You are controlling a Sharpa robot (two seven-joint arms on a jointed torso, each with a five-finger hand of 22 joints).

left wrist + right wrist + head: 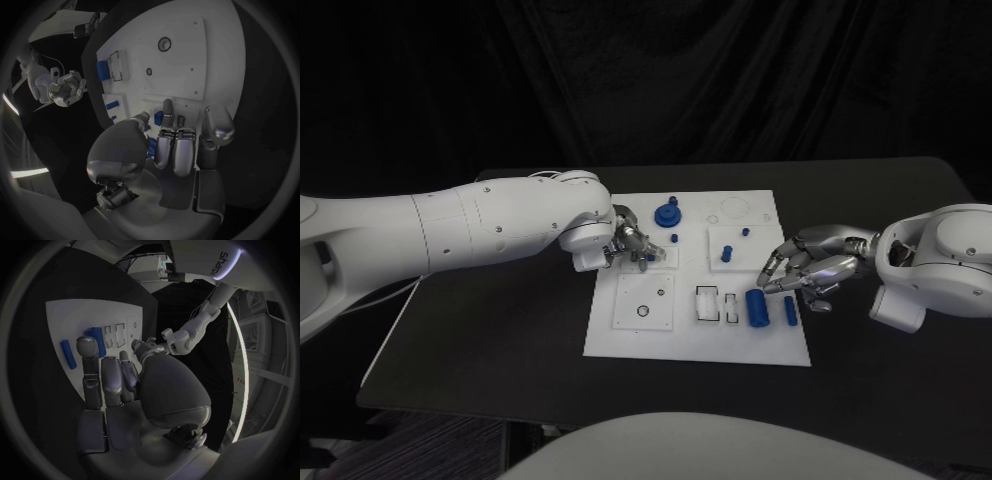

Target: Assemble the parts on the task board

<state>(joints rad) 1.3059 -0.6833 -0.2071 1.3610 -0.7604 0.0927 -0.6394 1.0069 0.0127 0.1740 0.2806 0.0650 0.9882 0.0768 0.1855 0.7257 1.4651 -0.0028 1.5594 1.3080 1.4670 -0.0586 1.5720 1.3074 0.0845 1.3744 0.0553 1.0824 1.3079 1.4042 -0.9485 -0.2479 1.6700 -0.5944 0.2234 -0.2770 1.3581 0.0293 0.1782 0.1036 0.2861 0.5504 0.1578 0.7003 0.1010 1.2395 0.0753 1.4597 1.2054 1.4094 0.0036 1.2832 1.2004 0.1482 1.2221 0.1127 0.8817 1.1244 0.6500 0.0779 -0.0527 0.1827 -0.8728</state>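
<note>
On the near part of the flat white rectangular task board (625,335), towards its right edge, a thick blue cylinder (756,308) lies on its side with a thinner blue rod (790,311) just to its right; left of them are two small rectangular slots (708,303), and a small dark ring (642,310) marks the near-left panel. The silver right hand (805,270) hovers at the board's right edge, just beyond the two lying blue pieces, its fingers curled loosely downward and apart with nothing between them; the right wrist view shows the same fingers reaching out over the cylinder (95,335) and rod (68,353). Level with it on the left side of the board, the silver left hand (626,246) hovers with its fingertips pointing down over the board, and the left wrist view shows a small blue piece (159,118) close between its thumb and fingers, though I cannot tell whether it is truly pinched. Farther back, two small blue pegs (728,254) stand in the right middle panel, and a larger blue stepped knob (668,213) stands upright near the far edge, left of a faint circular recess (734,210). The board lies on a black table (488,350).
</note>
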